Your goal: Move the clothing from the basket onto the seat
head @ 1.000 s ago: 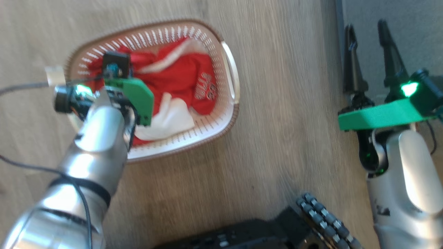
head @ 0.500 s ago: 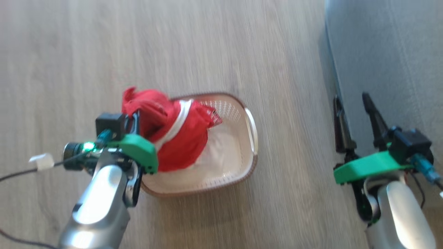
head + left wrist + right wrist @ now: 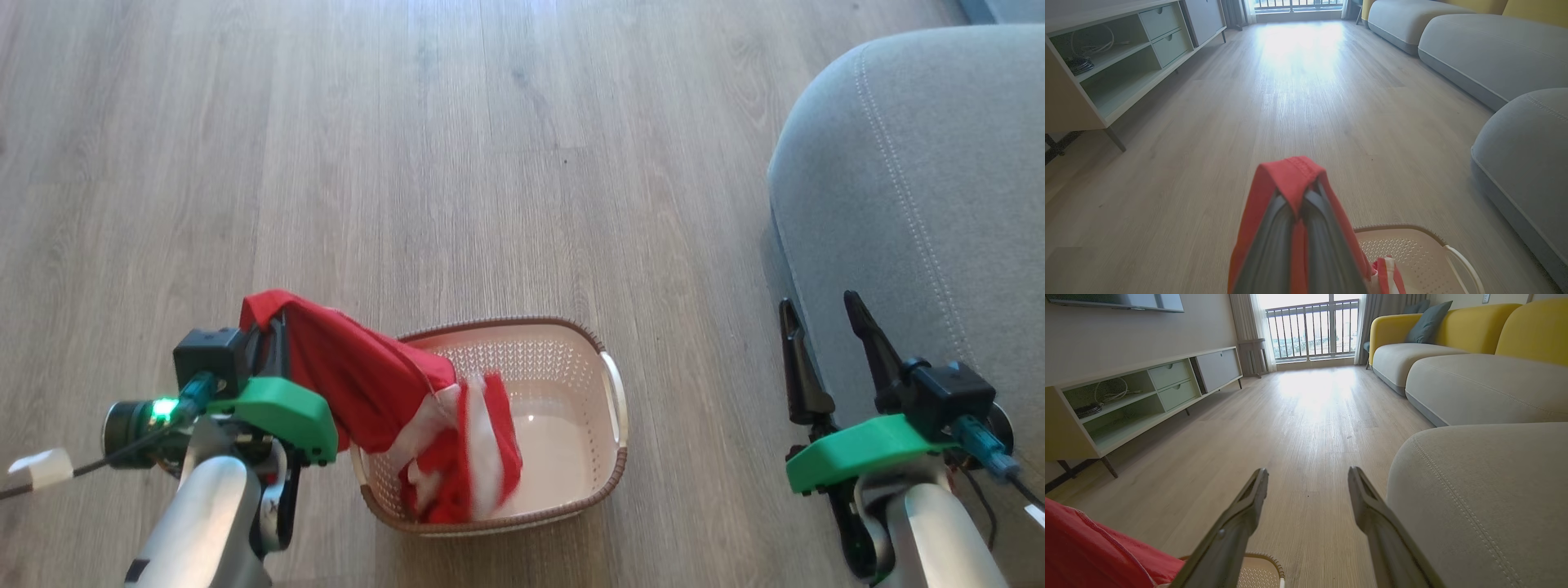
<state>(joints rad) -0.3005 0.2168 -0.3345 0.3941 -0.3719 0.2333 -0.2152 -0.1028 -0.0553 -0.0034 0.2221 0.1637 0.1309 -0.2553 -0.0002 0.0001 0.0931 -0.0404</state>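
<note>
Lower left, the left gripper (image 3: 273, 339) clamps the clothing (image 3: 367, 384); its tail hanging in the basket (image 3: 611, 457) could snag the rim. Right gripper (image 3: 824, 314) gapes empty.

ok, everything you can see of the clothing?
The clothing is soft red fabric with white trim, bunched and creased. Its top fold is pinched in the shut left end effector and drapes over both fingers. From there it slants down and hangs into the basket, its lower end blurred. None of it is on the seat.
</note>
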